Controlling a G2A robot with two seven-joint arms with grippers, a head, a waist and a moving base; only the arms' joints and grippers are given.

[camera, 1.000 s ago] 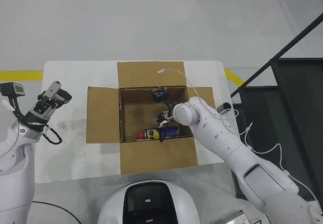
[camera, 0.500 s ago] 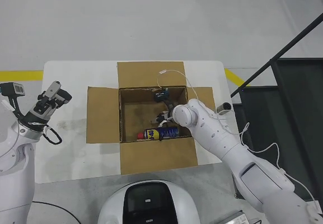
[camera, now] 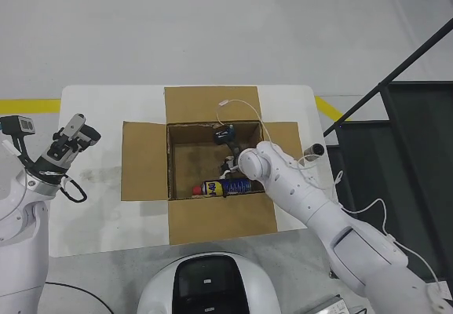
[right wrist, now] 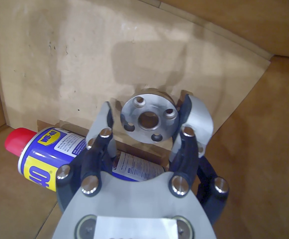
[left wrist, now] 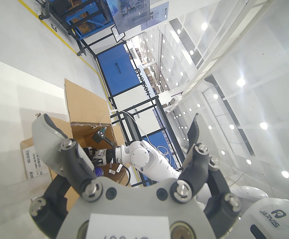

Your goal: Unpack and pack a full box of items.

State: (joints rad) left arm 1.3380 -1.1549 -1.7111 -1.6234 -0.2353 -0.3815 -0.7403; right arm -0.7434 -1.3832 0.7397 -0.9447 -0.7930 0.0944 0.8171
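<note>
Inside the box, the metal flange is seen lying flat at frame centre, straddled by the spread right gripper and not yet pinched. The spray can lies lower left. The left gripper is held spread, well apart.

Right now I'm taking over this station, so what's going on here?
The right tool is down inside the open cardboard box, open around a round metal flange on the box floor, not yet clamped. A spray can lies beside it. The left tool is open and empty, off to the side of the box.
</note>
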